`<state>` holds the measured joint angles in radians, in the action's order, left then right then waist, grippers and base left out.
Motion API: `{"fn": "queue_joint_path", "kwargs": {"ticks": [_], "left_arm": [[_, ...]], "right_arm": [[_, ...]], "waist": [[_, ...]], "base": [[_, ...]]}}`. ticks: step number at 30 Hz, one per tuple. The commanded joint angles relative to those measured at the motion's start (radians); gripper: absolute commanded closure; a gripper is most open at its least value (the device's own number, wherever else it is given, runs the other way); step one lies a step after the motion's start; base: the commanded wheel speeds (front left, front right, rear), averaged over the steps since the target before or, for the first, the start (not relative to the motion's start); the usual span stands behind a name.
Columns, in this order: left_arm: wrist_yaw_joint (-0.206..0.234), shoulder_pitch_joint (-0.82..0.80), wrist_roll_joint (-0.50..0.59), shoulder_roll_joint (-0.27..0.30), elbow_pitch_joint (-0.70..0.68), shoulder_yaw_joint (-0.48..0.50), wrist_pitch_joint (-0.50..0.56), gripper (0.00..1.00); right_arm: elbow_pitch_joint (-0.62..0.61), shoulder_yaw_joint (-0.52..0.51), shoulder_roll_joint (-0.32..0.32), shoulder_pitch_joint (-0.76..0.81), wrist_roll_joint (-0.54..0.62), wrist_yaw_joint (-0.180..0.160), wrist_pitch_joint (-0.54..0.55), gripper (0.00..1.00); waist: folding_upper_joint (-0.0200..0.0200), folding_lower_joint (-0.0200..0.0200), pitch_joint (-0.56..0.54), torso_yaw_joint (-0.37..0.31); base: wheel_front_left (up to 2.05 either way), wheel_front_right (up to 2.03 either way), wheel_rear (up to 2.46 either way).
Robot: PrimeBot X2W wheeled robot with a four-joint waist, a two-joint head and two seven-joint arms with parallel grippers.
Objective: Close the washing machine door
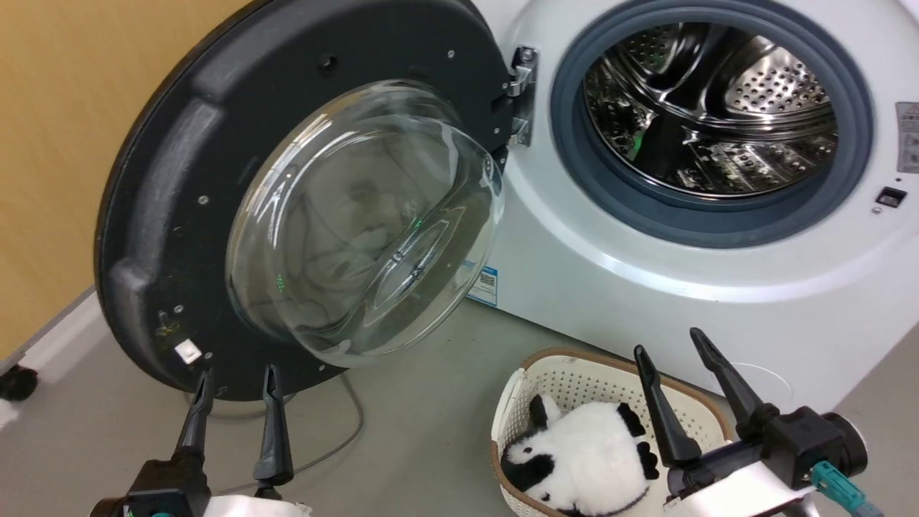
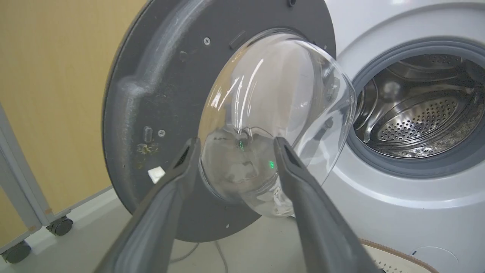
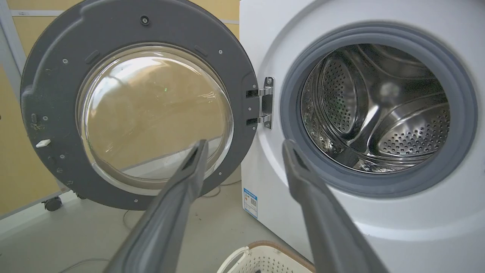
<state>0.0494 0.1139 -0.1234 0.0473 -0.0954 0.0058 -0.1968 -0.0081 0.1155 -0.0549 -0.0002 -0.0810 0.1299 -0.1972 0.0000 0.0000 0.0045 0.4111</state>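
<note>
The room is bright and the light is even; it seems to come from above. White streaks of glare run across the glass window (image 1: 366,215) of the washing machine door (image 1: 165,179), with tiny green dots in it. The steel drum (image 1: 711,108) shines with bright spots. The floor (image 1: 431,431) has only a soft shadow under the door. The left pincer (image 2: 237,140) and the right pincer (image 3: 245,141) look fuzzy close to their cameras.

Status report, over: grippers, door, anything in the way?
Left gripper, right gripper open, empty. Washing machine door wide open. Basket with plush toy on floor before machine.
</note>
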Motion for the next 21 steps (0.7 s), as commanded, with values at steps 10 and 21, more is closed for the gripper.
{"fn": "queue_joint_path", "kwargs": {"ticks": [10, 21], "left_arm": [[0.015, 0.035, -0.020, 0.003, -0.025, 0.004, -0.032, 0.00], [0.015, 0.053, -0.028, 0.003, -0.039, 0.014, -0.055, 0.00]], "right_arm": [[0.017, 0.031, 0.004, -0.030, -0.012, 0.001, -0.031, 0.00], [0.019, 0.046, 0.004, -0.030, -0.028, 0.001, -0.054, 0.00]], "waist": [[0.0000, 0.0000, 0.006, 0.052], [0.0000, 0.0000, 0.005, 0.096]], "base": [[0.00, 0.00, 0.00], [0.00, 0.00, 0.00]]}}
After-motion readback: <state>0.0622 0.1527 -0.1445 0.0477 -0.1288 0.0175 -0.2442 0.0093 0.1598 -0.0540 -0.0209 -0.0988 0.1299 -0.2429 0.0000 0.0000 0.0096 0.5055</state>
